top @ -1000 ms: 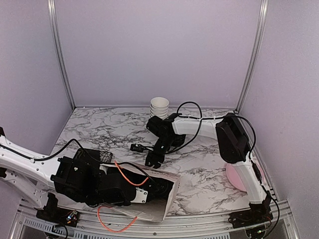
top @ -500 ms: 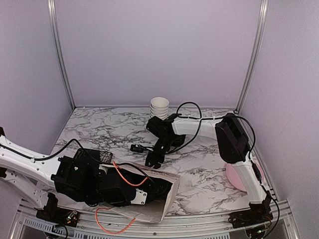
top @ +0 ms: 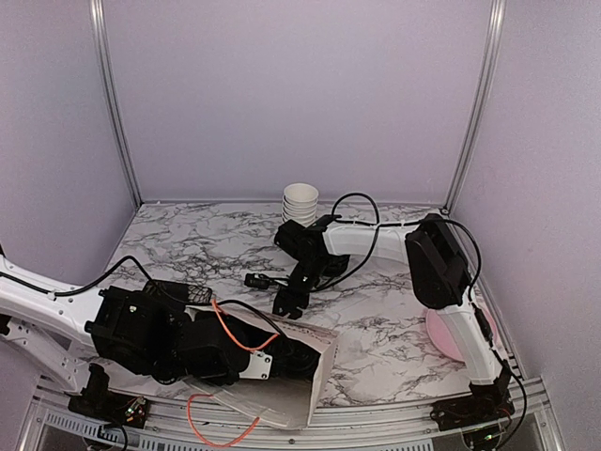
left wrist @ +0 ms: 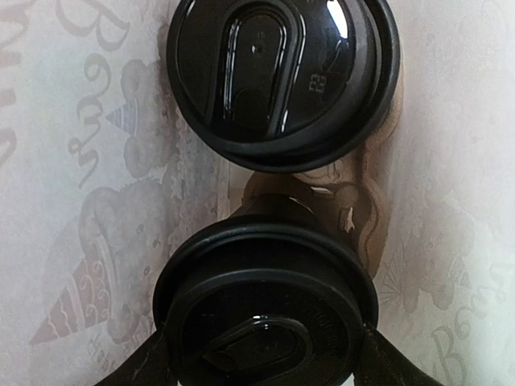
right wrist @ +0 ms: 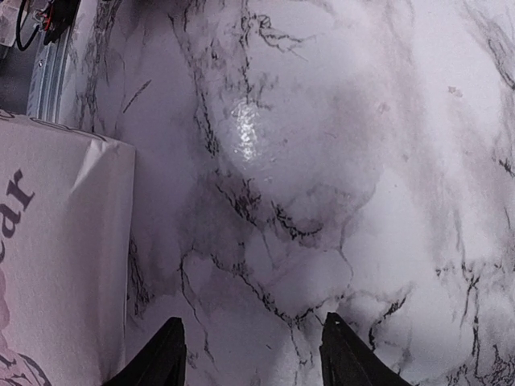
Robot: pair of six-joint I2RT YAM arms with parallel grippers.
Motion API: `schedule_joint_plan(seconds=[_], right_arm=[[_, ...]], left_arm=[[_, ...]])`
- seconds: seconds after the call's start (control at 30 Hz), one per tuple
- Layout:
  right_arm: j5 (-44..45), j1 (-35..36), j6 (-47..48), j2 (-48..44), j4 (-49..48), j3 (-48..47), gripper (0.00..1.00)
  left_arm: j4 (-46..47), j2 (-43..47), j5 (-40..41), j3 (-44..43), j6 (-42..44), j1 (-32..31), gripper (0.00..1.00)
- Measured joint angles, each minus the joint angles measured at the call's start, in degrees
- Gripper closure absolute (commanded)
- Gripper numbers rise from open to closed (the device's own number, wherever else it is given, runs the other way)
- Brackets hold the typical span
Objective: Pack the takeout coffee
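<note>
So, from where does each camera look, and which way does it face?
Top external: above and behind the arms, looking down at the marble table; both arms show, the left inside the paper bag.
Left wrist: inside the bag, facing two lidded cups; left fingers grip the nearer cup.
Right wrist: looks down at the table; right fingers show, apart.
Shared: top and right wrist see the bag.

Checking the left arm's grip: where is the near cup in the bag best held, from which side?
Grip the near cup by the rim under its lid, straight through the bag's mouth: the lid faces the left gripper; bag walls and the far cup crowd its sides.
</note>
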State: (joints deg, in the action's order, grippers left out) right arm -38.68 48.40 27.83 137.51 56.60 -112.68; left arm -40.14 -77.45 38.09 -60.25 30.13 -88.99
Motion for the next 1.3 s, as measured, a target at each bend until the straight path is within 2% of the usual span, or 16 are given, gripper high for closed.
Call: schedule_joint_plan(seconds=[0.4, 1.3], right_arm=[[0.24, 0.13, -0.26, 0.28, 0.00, -0.70, 0.44], [1.38, 0.72, -0.28, 0.35, 0.02, -1.03, 0.44]], left_arm=[[-1.40, 0.02, -3.15, 0.00, -0.70, 0.13, 0.61], [-0.22, -0.11, -4.48, 0.02, -0.11, 1.31, 0.61]])
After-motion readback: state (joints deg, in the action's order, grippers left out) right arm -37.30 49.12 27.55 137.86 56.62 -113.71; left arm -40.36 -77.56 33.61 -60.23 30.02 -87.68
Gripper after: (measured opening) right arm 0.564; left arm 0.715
